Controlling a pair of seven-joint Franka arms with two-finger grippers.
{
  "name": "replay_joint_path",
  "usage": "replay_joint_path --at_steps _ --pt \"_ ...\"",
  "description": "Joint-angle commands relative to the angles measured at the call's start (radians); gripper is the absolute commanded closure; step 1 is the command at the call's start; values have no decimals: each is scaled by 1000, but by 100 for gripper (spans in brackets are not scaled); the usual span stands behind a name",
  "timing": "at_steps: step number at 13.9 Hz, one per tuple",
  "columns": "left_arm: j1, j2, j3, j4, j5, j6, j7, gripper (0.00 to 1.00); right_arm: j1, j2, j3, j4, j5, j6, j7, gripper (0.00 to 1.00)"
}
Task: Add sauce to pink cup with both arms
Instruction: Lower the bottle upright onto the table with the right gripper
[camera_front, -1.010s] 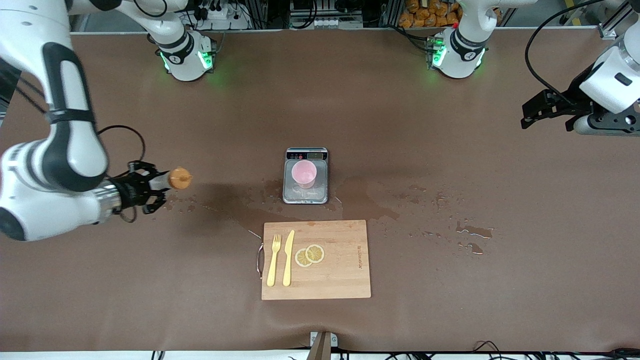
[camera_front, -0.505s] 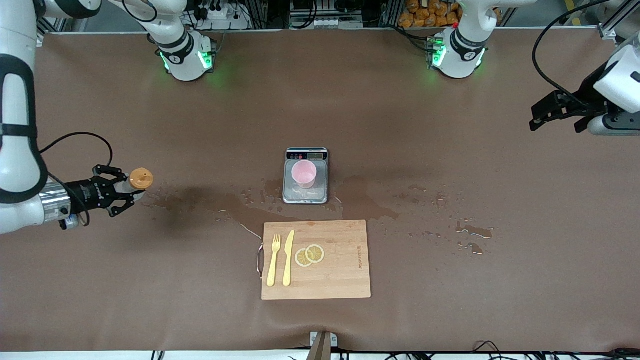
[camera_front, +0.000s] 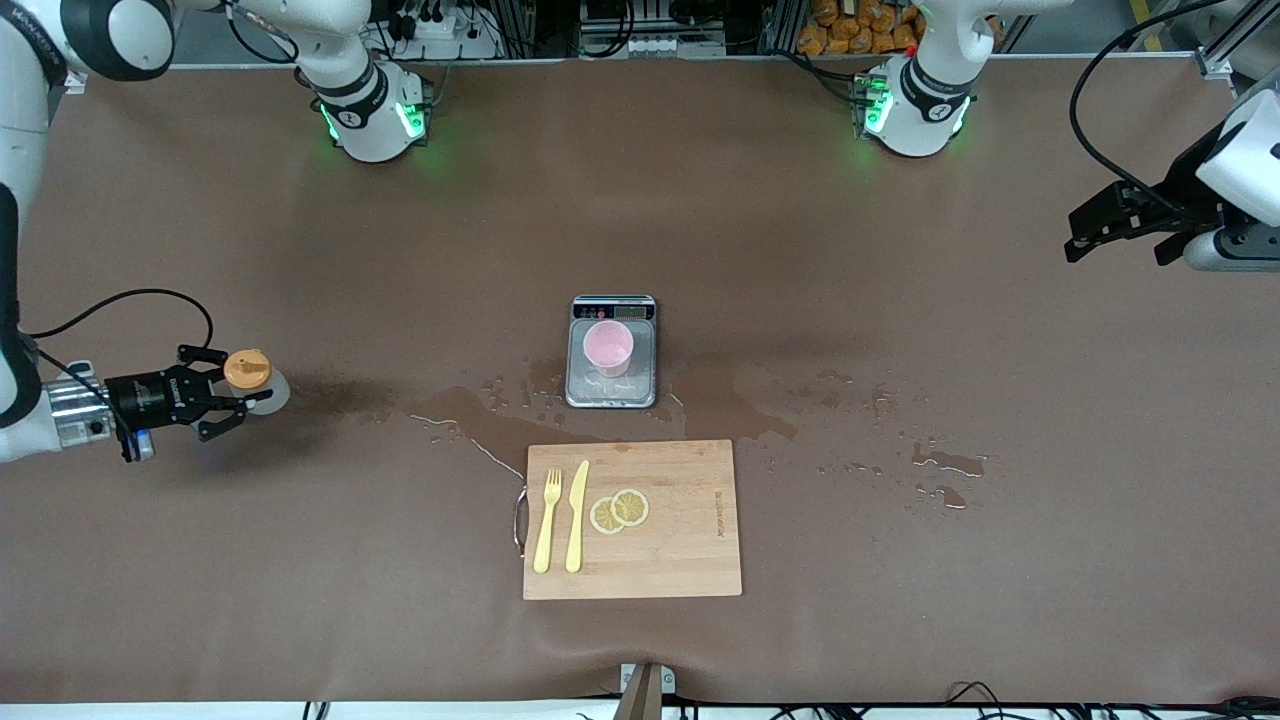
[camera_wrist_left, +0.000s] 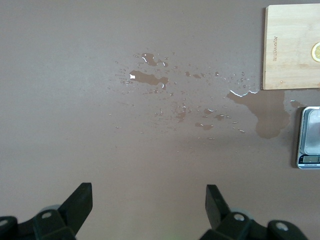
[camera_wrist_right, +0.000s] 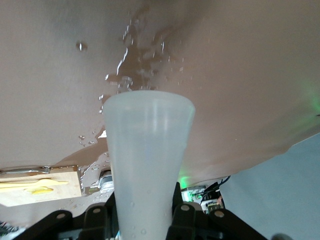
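1. I saw my right gripper (camera_front: 232, 395) at the middle left edge of the front picture, low over the bare brown table (camera_front: 900, 600) at the right arm's end.
2. It was pinching the sauce (camera_front: 250, 375) bottle, and the orange cap (camera_front: 246, 367) pointed up toward the camera.
3. In the right wrist picture the whitish bottle (camera_wrist_right: 148, 160) filled the middle, squeezed between the two black fingers (camera_wrist_right: 186, 210).
4. The pink cup (camera_front: 607, 347) stood upright on a small scale (camera_front: 612, 351) in the middle of the front picture, well apart from the bottle.
5. Wet spills (camera_front: 745, 405) lay on the table around the scale.
6. Lower in the picture was a wooden board (camera_front: 632, 520) with a yellow fork (camera_front: 546, 520), a yellow knife (camera_front: 576, 515) and two lemon slices (camera_front: 619, 510) on it.
7. My left gripper (camera_front: 1125, 225) waited in the air at the upper right edge of the front picture, with its fingers (camera_wrist_left: 80, 202) spread wide and nothing between them.
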Motion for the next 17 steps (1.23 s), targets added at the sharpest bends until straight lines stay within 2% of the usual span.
replay_joint_path --at_steps 1,6,17 --pt "-2 4 -10 20 17 -15 4 0 -46 51 19 8 35 -11 -82 71" --pt "0 -2 -10 23 17 -15 15 0 -109 144 21 8 110 -26 -175 70" --pt "1 -2 -8 23 18 -12 13 0 -139 189 19 8 124 -58 -248 61"
